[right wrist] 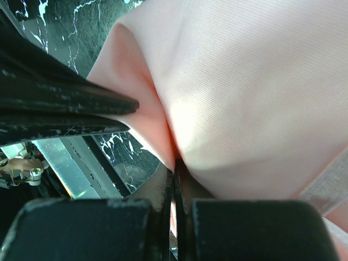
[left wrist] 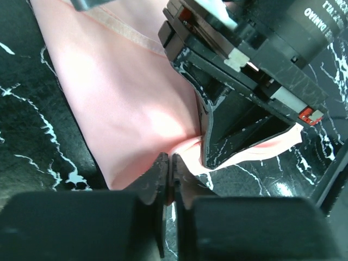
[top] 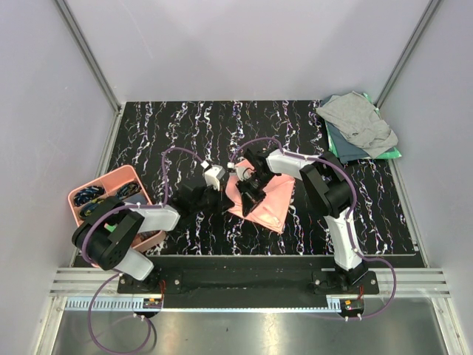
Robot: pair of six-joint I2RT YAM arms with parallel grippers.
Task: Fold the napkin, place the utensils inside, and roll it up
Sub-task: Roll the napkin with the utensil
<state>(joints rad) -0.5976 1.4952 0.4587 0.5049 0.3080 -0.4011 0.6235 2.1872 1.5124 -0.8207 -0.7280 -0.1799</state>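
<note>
Napkin (top: 267, 201): lay mid-bench (top: 162, 126), partly folded, its salmon body spreading toward 4 o'clock from both grippers.
Left gripper (left wrist: 169, 166): jaws closed to a pinch on the cloth's 9 o'clock edge.
Right gripper (right wrist: 174, 169): jaws pressed together on a fold of the cloth, just beside the left one, at its 3 o'clock.
Key relation: both arms gripped the same edge, nearly touching, so the coming fold probably had to carry that edge across toward 4 o'clock.
Tray (top: 100, 180): pink, at 9 o'clock, well apart; its compartments held dark small items, too small to name.
Utensils: could not be picked out.
</note>
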